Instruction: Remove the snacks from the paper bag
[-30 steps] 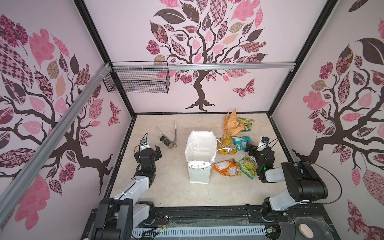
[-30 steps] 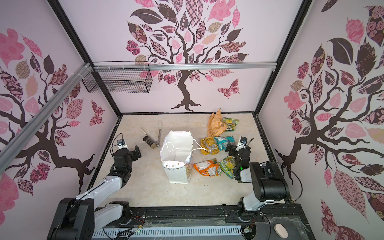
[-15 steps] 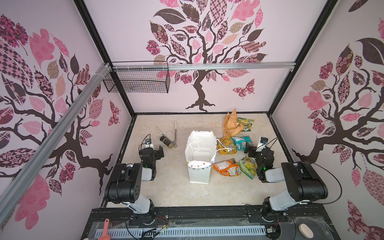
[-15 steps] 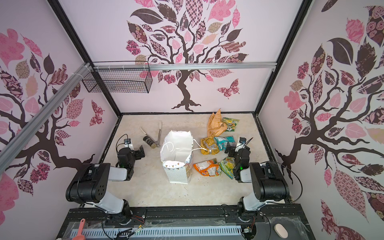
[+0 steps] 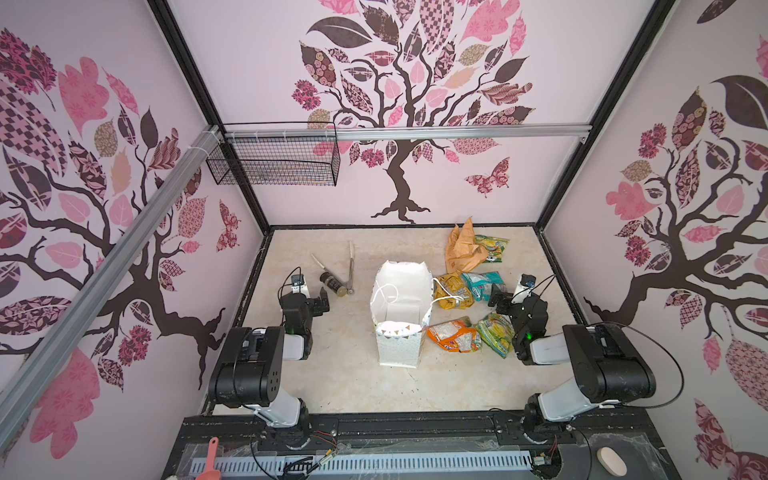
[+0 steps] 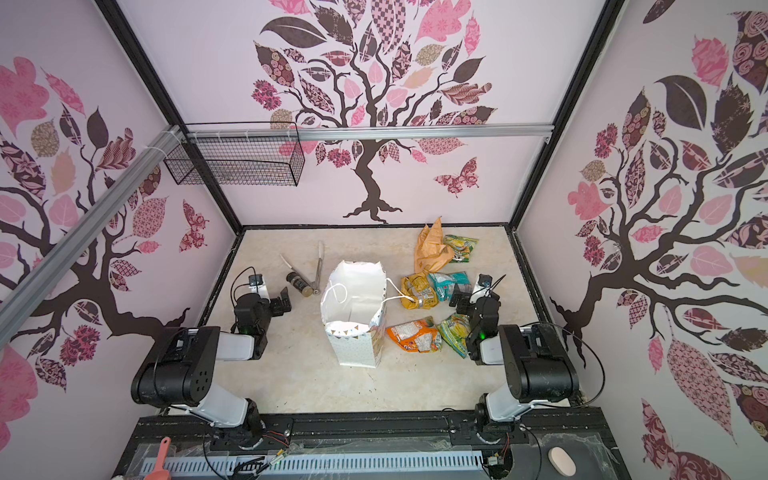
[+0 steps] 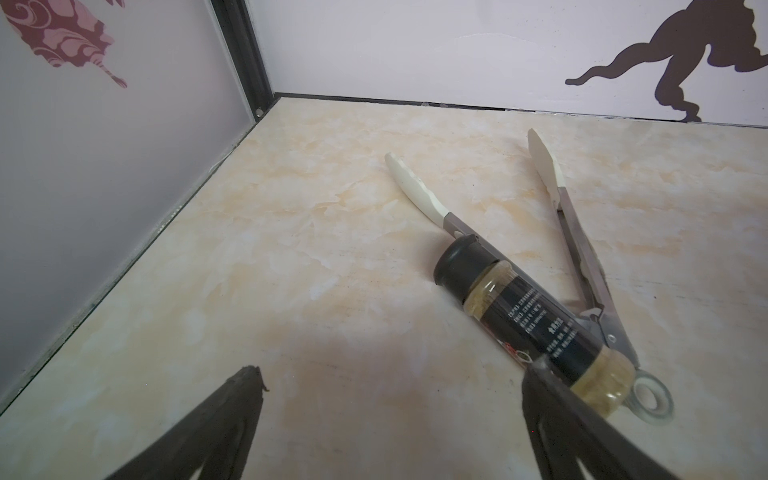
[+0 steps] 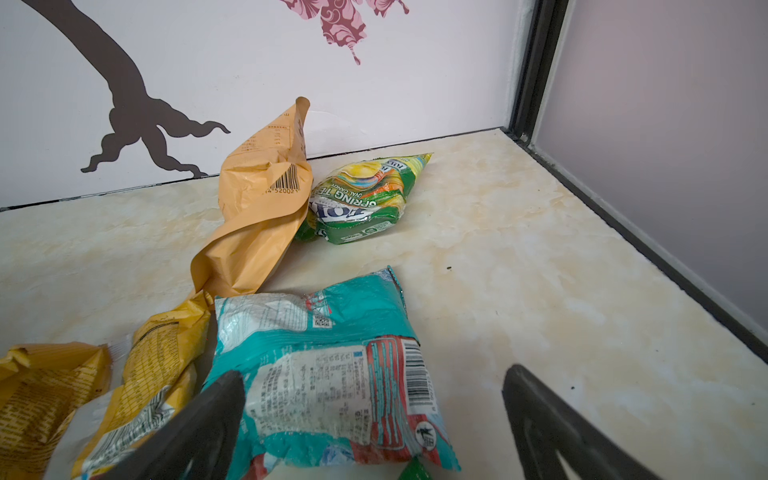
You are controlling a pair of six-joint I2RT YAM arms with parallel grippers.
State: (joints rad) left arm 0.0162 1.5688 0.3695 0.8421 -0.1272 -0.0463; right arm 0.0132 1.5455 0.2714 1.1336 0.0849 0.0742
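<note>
Beside boxy wht paper bag point(image 5: 399, 345) lie 5 crinkly glossy snacks point(image 5: 455, 334).

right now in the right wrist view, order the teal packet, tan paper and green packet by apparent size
1. teal packet, nearest the camera, so unsure in real size
2. tan paper
3. green packet

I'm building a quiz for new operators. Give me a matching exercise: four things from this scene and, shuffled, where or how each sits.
Things:
1 paper bag
2 teal packet
3 spice bottle
4 orange packet

States:
A lying across the tongs
B at the tips of the open right end effector
C upright, mouth open
D flat beside the bag's base

Pairs: 1-C, 2-B, 3-A, 4-D.
</note>
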